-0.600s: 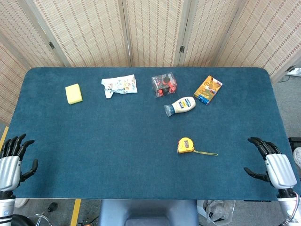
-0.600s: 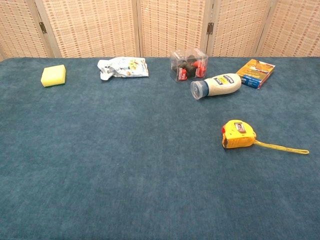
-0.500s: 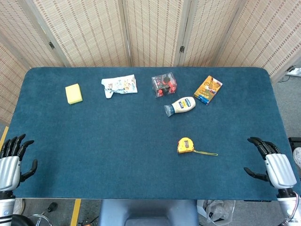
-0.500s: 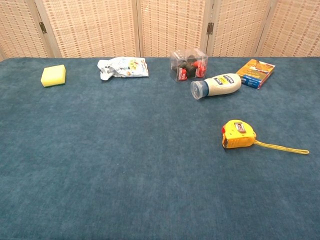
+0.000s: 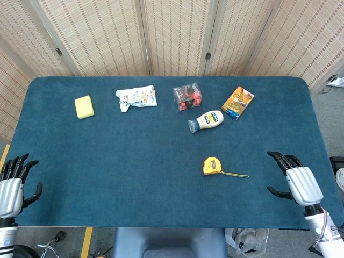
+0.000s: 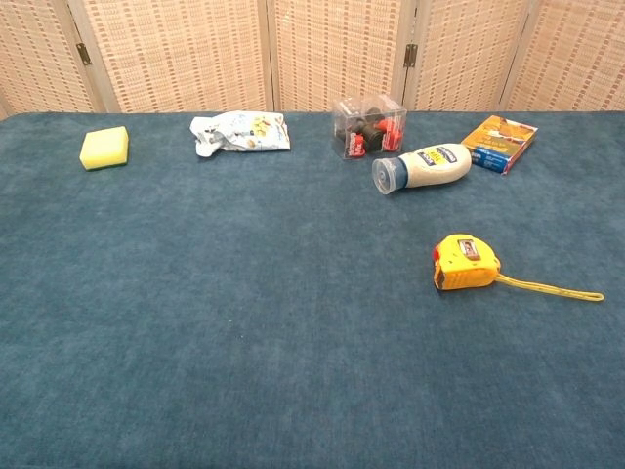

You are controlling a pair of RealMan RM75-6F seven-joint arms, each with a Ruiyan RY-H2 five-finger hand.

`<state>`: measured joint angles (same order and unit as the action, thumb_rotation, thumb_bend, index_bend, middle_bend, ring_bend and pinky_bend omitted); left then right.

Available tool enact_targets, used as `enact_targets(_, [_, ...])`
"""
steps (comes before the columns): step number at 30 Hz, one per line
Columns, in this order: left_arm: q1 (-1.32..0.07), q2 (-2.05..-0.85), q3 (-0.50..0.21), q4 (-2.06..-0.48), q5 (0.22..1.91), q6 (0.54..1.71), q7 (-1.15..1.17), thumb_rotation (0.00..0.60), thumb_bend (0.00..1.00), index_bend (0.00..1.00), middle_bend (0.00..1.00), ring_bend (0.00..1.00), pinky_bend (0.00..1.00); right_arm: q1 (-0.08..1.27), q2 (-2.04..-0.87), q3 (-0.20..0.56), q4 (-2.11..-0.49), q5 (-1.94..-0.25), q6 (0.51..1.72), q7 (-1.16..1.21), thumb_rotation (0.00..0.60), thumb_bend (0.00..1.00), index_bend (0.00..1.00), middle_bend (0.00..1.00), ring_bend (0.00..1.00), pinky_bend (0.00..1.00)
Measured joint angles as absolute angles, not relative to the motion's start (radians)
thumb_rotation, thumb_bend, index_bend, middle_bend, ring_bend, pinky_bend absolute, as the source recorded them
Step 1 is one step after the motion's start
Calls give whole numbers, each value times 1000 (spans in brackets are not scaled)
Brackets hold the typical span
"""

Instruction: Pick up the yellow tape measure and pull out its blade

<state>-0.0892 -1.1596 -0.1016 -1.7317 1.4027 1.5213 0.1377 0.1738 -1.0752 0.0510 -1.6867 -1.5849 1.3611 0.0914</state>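
Note:
The yellow tape measure lies on the blue table right of centre, with a thin yellow cord trailing to its right. My right hand hovers open over the table's near right corner, well to the right of the tape measure and apart from it. My left hand is open at the near left corner, far from the tape measure. Neither hand shows in the chest view.
Along the far side of the table lie a yellow sponge, a crumpled white packet, a clear box of small items, a white bottle on its side and an orange and blue carton. Woven screens stand behind the table.
My right hand has moved left and a little further onto the table, towards the tape measure. The left hand and the tape measure have stayed put.

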Motion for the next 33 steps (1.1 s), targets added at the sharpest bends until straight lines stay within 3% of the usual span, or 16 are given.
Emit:
enact_targets(8, [-79, -1157, -99, -1730, 1404, 1532, 127, 575, 487, 231, 106, 60, 23, 307, -1089, 87, -1703, -1541, 1160, -9, 600, 183, 123, 190, 216, 181])
enact_targets(14, [-74, -1154, -98, -1731, 1398, 1533, 127, 572, 487, 231, 106, 60, 22, 445, -1182, 122, -1650, -1467, 994, -81, 600, 182, 182, 208, 214, 181])
enact_targets(21, [-70, -1152, -98, -1732, 1391, 1533, 129, 572, 487, 230, 107, 60, 22, 545, -1316, 137, -1520, -1418, 893, -125, 600, 182, 215, 255, 242, 181])
enact_targets(33, [-74, -1157, -101, -1732, 1380, 1522, 134, 576, 487, 229, 106, 60, 22, 621, -1452, 123, -1366, -1378, 821, -141, 600, 183, 254, 288, 265, 181])
